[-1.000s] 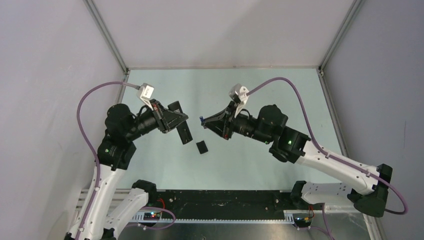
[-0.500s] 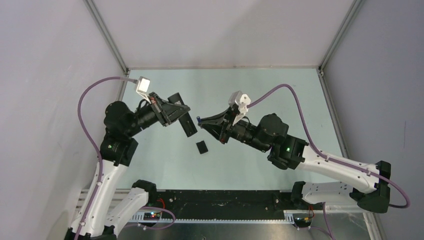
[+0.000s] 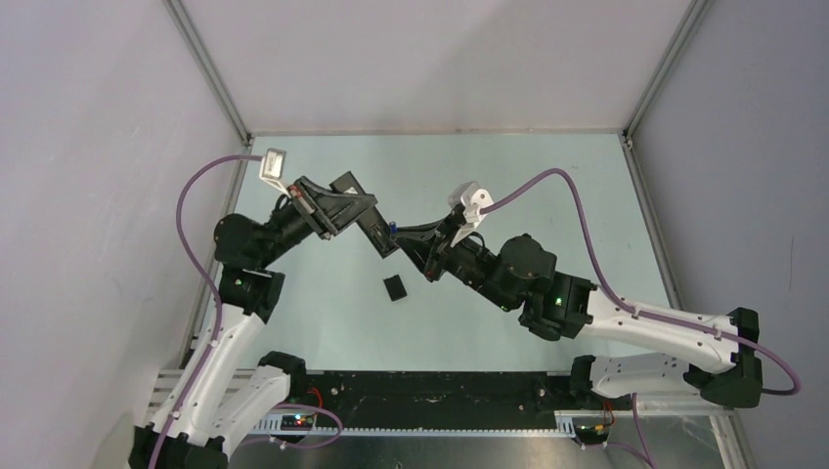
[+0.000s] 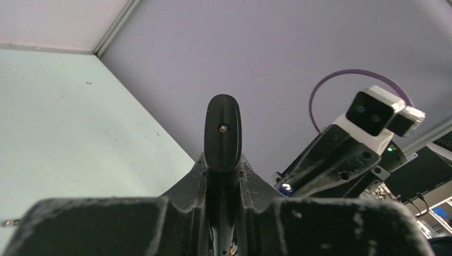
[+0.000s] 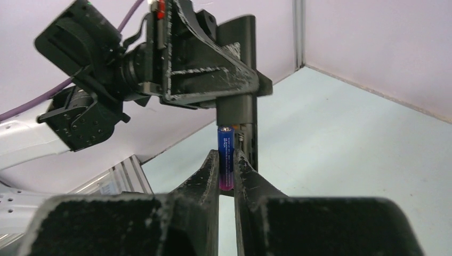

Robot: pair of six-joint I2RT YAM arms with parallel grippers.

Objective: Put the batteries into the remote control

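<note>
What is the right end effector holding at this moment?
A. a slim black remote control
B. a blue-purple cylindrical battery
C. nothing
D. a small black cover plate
B: the right wrist view shows the blue-purple cylindrical battery clamped upright in the right end effector.

Lab robot cell: plain panel walls (image 3: pixel 440 59), aluminium frame posts (image 3: pixel 207 68).

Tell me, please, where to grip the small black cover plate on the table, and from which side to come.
Grip the cover plate across its narrower width, on its two longer edges, coming straight down from above. It appears to lie flat and alone on the table, so probably only its thin edges offer a hold, and nothing beside it blocks the fingers.
</note>
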